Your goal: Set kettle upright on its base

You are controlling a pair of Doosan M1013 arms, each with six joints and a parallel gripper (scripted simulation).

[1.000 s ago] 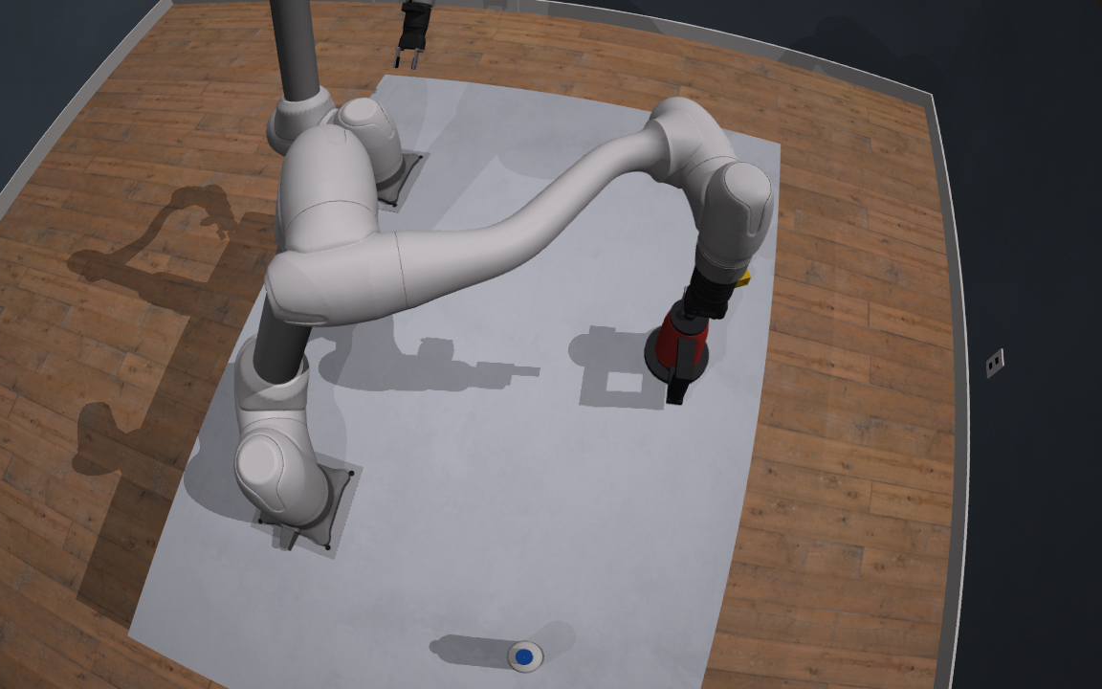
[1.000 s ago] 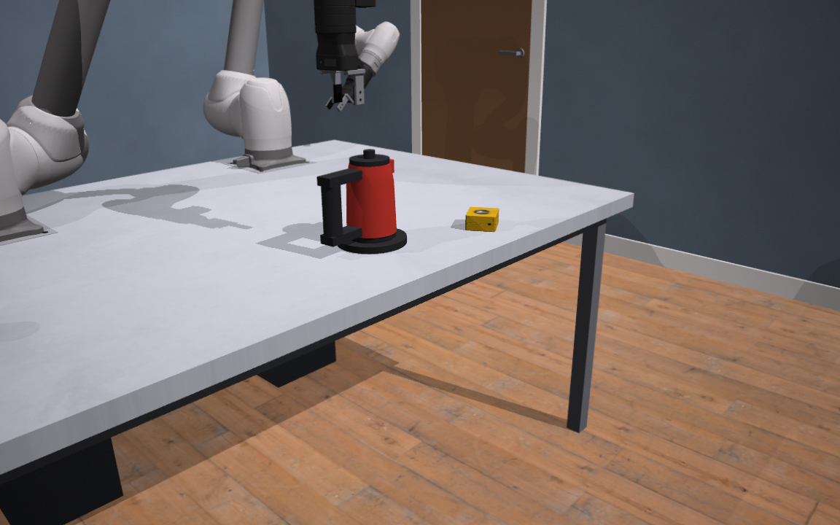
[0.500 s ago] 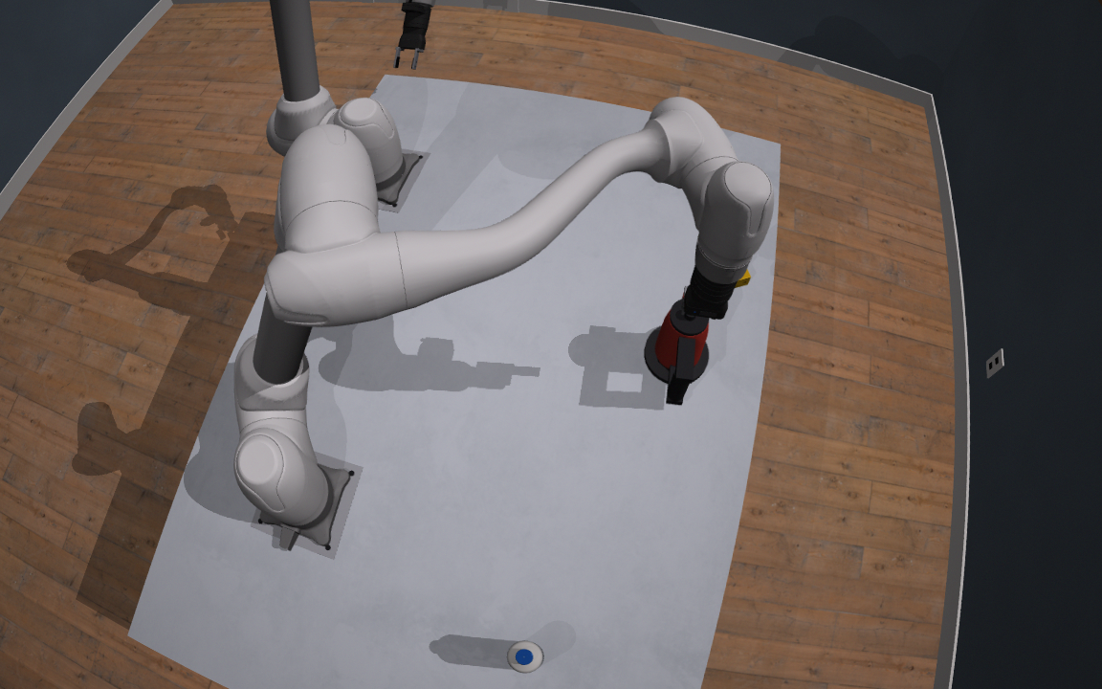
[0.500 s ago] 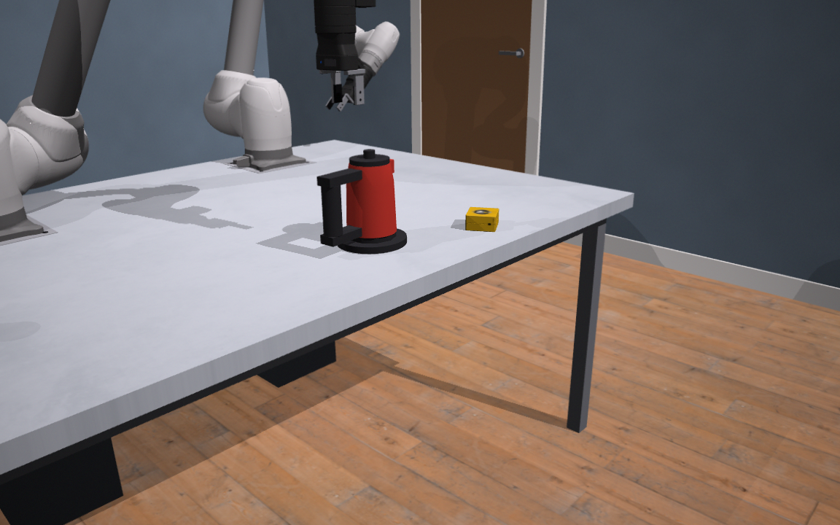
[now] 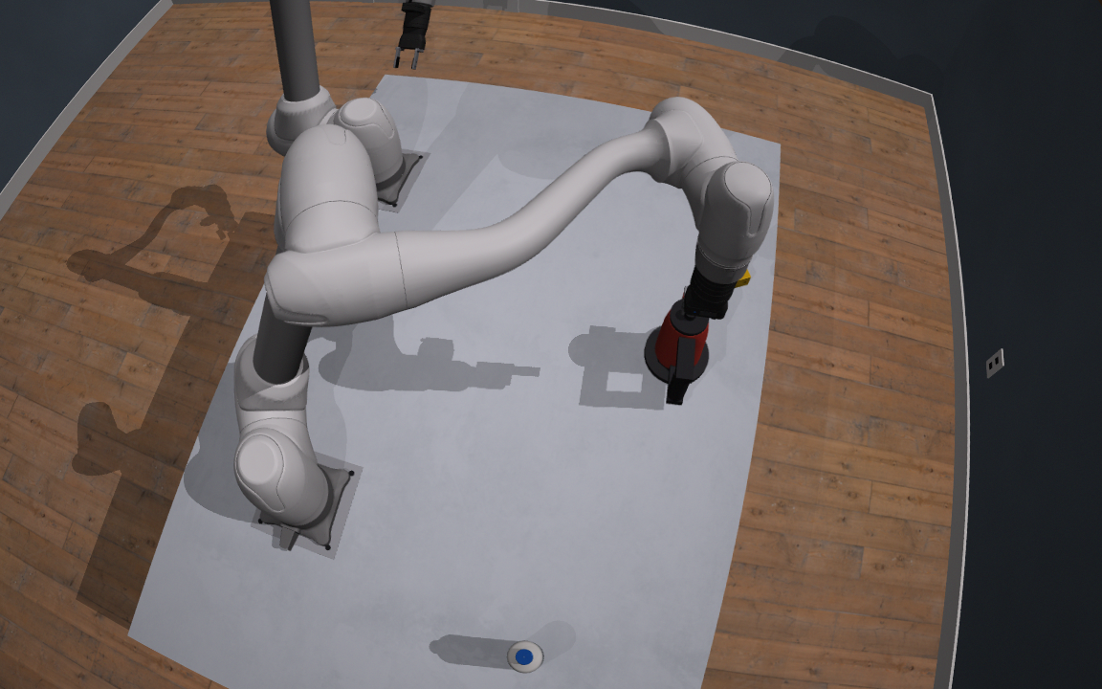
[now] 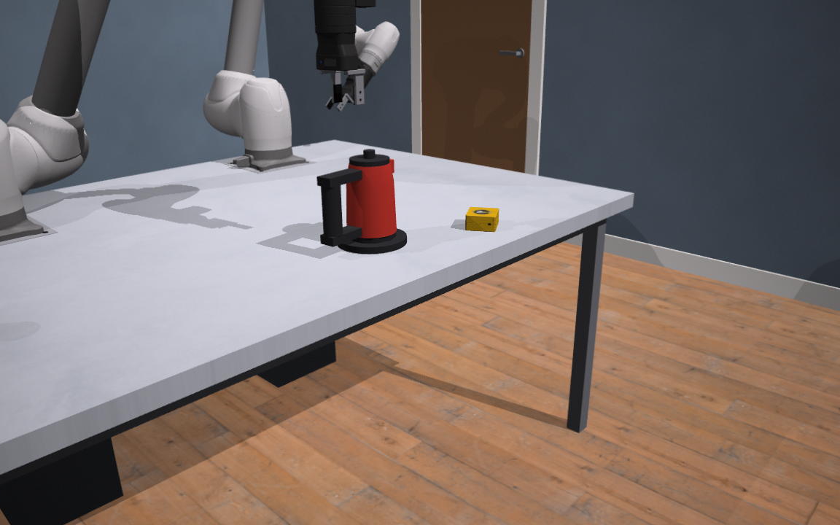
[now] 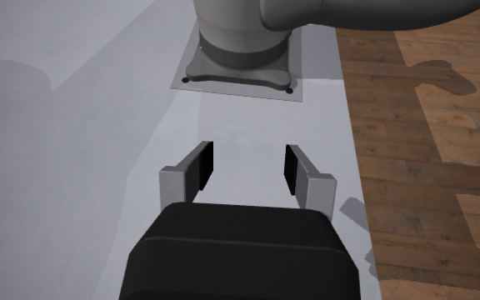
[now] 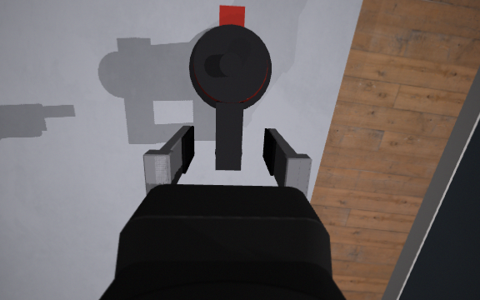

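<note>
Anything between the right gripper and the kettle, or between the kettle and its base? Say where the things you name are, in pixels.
Nothing visible either way. The right gripper (image 5: 696,301) (image 6: 348,98) (image 8: 229,142) hangs open above the kettle (image 5: 671,338) (image 6: 371,202) (image 8: 244,67), which stands upright on its black base (image 5: 652,360) (image 6: 370,246) (image 8: 198,92). Stud and ring are hidden. The yellow block (image 5: 742,278) (image 6: 482,223) sits off to one side.
</note>
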